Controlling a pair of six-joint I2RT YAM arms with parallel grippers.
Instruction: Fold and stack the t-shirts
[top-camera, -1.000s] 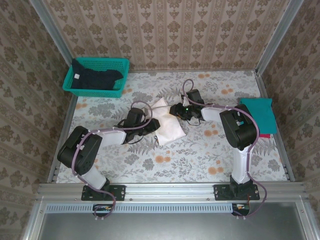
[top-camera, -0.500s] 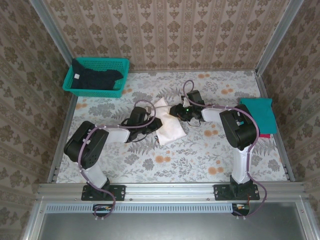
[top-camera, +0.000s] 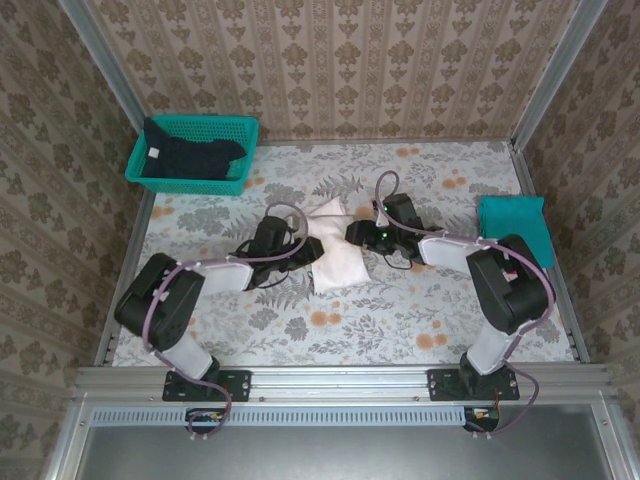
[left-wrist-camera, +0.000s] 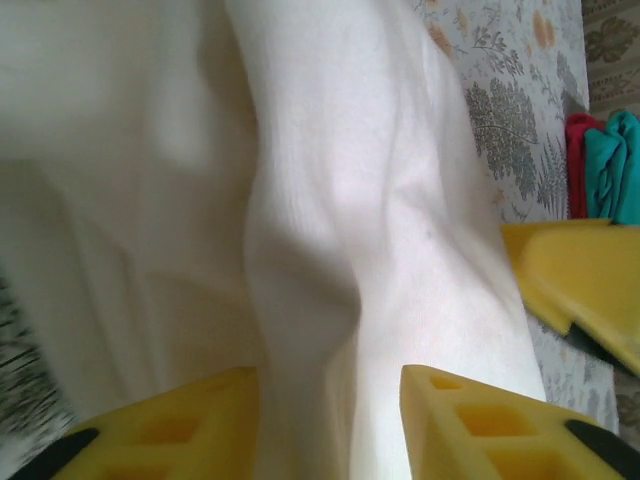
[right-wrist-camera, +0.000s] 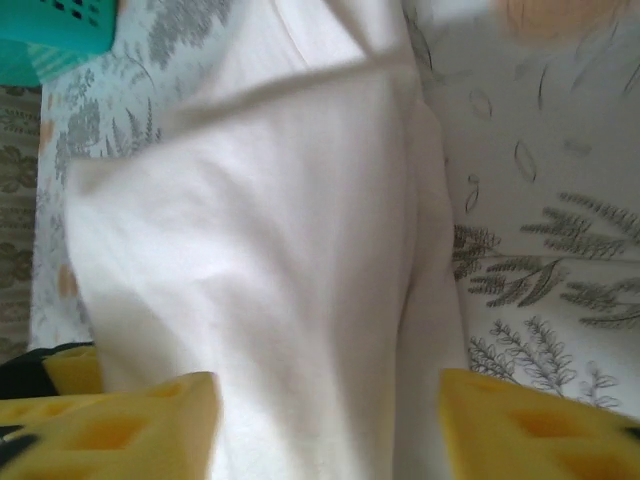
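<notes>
A teal mesh basket (top-camera: 193, 152) sits at the far-left corner of the floral-patterned table (top-camera: 400, 310).

White t-shirt (left-wrist-camera: 340, 200): soft matt cloth, wrinkled.

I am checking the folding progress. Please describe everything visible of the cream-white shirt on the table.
The cream-white shirt is soft, finely ribbed cloth, folded into a narrow, wrinkled bundle on the floral table, no print showing. The left pincer meets its left edge and the right pincer its right; both wrist views show cloth between open yellow fingers.
</notes>
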